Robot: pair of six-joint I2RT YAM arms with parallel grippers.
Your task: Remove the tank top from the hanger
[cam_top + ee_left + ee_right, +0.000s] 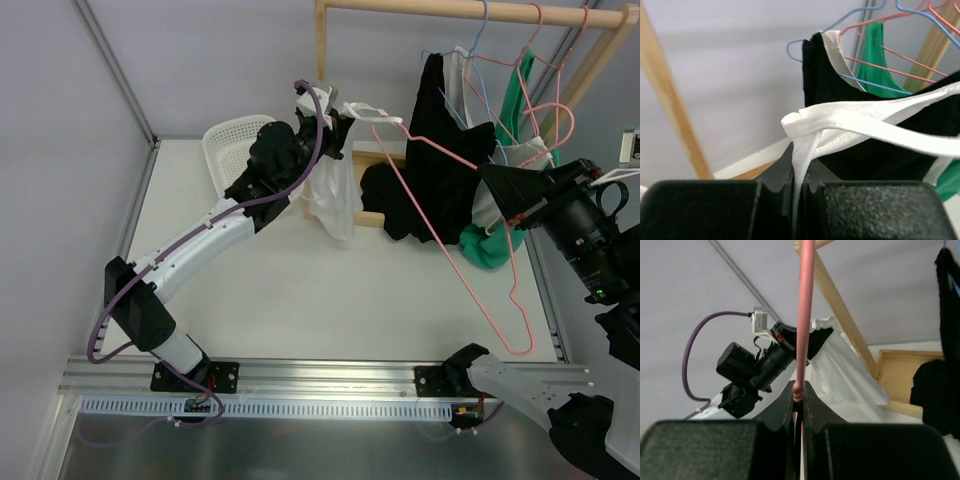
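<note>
Left wrist view first: your left gripper is pinched tight on a strap of the white tank top, with fabric running down between the jaws. From the top camera, that tank top hangs bunched off the gripper above the table, just right of the basket. Your right gripper is clamped on the pink hanger, which slants from the top's strap down toward the near right. Can't tell if the strap is hooked on it. Black top and green top hang on the rack behind.
</note>
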